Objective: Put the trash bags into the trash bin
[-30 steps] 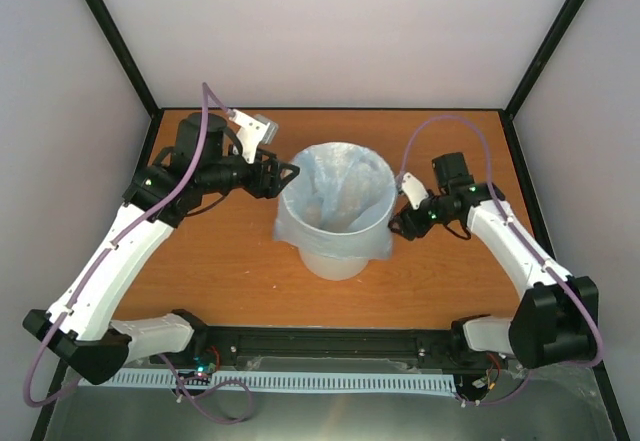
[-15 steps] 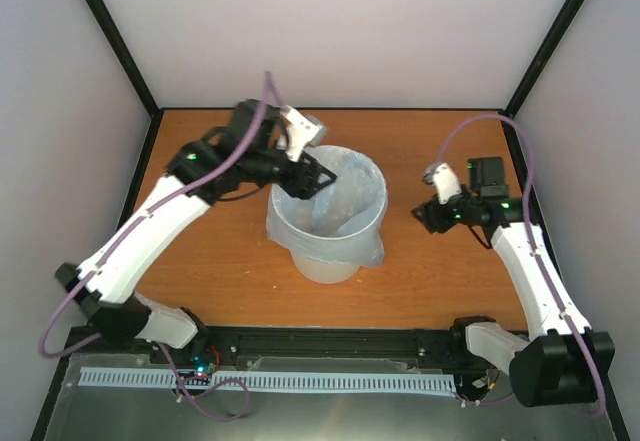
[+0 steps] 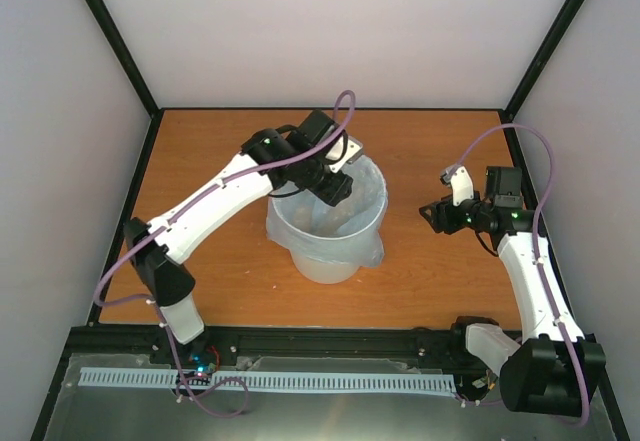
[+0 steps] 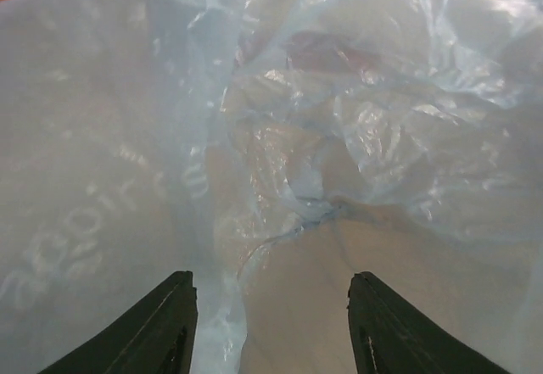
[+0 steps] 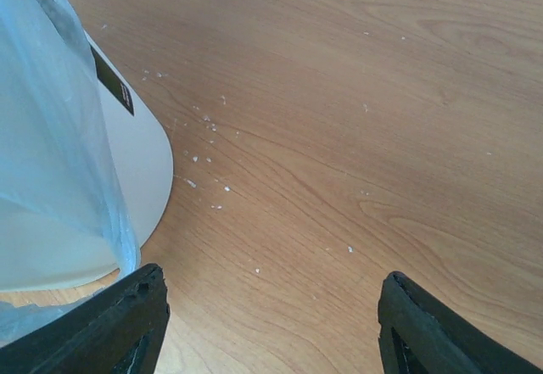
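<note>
I see the thin, see-through pale-blue plastic bag (image 3: 300, 233) sitting in the off-white round plastic bin (image 3: 335, 266). Its top edge is folded out over the bin's rim and hangs down the outside. The rest hangs inside the bin, so its long way runs from the rim down to the bottom.

My left arm (image 3: 215, 196) is the one nearer the bin. It comes from the bin's left side, bends over the rim and points its jaws down into the bin's mouth. In the left wrist view the two dark fingers (image 4: 161, 332) stand partly apart, and nothing is pinched between them. The crinkly plastic lies straight ahead of them, deeper in the bin, bunched into a fold near the middle.

I think the bag is in but not smooth yet. My guess is that the next move is to push that bunched fold down toward the bin's bottom.

My right arm (image 3: 530, 271) is to the right of the bin, well apart from it. Its jaws are wide, point toward the bin and hold nothing. Only the brown wooden bench (image 5: 356, 120) shows between them.
</note>
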